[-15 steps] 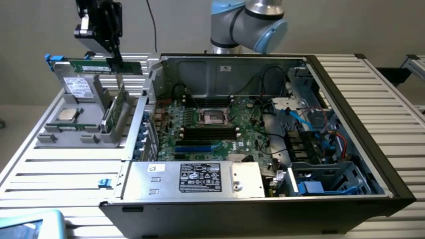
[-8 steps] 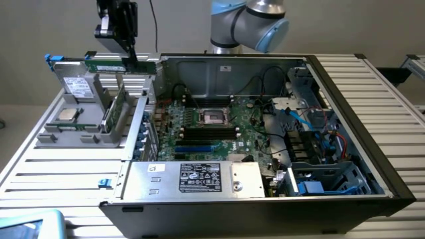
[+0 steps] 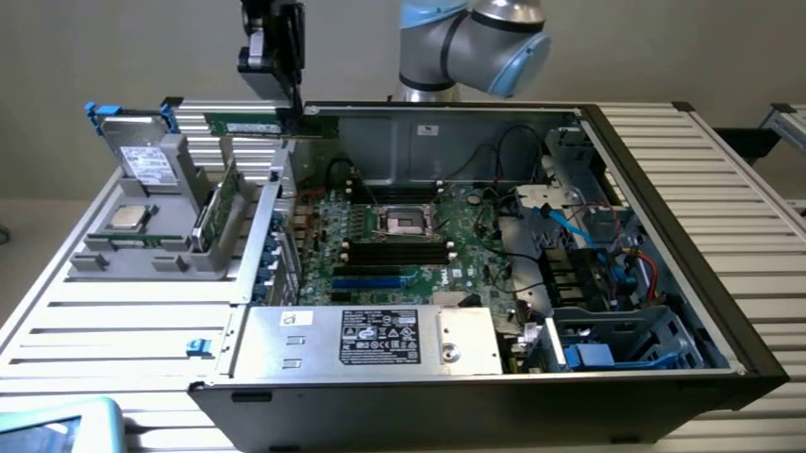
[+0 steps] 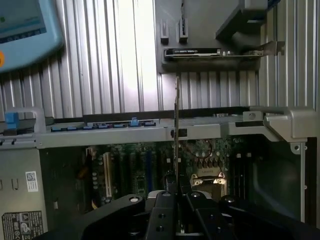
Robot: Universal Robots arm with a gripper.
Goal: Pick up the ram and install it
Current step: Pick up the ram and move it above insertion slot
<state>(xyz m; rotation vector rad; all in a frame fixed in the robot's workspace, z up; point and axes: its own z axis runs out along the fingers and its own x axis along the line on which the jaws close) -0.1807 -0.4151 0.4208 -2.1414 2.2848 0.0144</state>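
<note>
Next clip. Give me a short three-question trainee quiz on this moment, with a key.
1. Multiple choice: what does the gripper hold? A) a screwdriver B) the ram C) a cable
2. True or false: the ram is seated in a motherboard slot.
3. Fill in: in the exterior view, the processor lies outside the case, on that view's ___.

Key
1. B: the gripper is shut on it.
2. False: it is held in the air by the case's rim.
3. left
</note>
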